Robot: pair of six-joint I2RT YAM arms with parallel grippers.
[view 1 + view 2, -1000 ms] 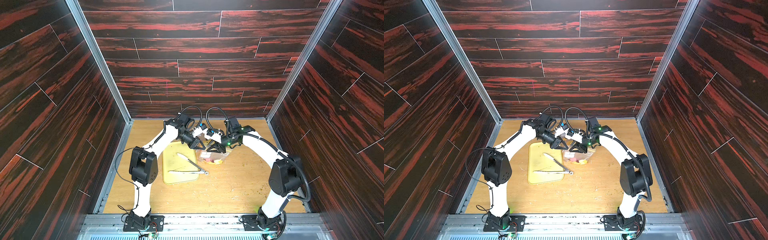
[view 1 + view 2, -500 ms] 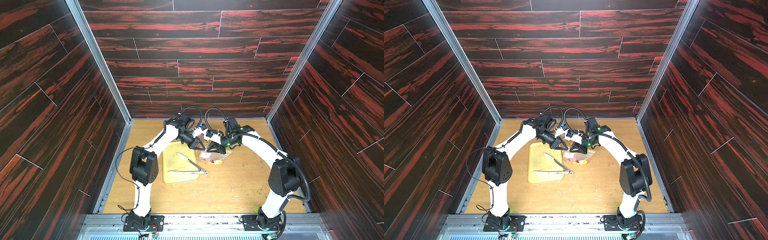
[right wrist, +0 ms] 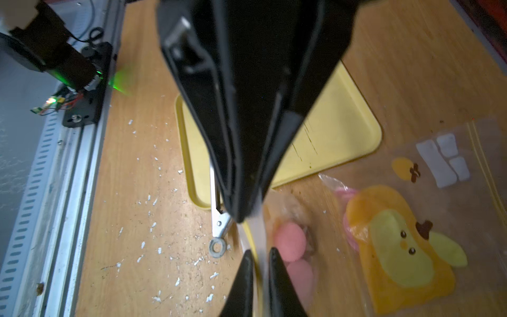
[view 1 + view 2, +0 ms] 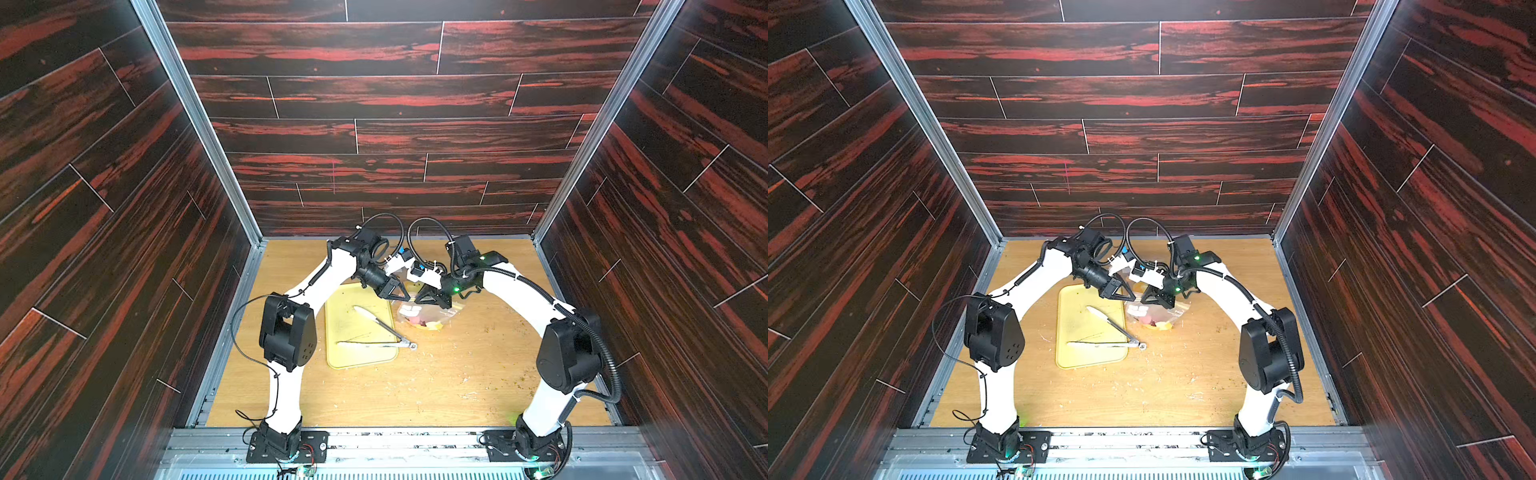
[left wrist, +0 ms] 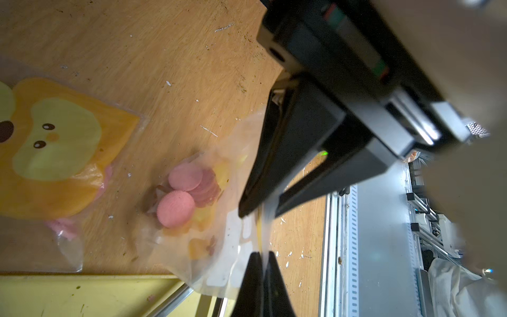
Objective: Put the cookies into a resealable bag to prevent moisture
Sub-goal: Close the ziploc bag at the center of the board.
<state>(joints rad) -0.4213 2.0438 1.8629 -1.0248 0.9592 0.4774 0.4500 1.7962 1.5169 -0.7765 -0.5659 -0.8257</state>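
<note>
Reaching inward, tips nearly meeting, your left gripper [image 5: 263, 256] and right gripper [image 3: 259, 254] each pinch the bag [image 5: 230, 241] edge above the cookies [image 5: 181, 192].

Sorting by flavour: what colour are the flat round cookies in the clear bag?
The flat round cookies are pink, clearest in the left wrist view.

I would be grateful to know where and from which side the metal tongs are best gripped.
Probably at the hinge end of the tongs, from above. There the spread arms meet in one narrow piece, which juts past the edge of the yellow tray, so jaws could close across it.
</note>
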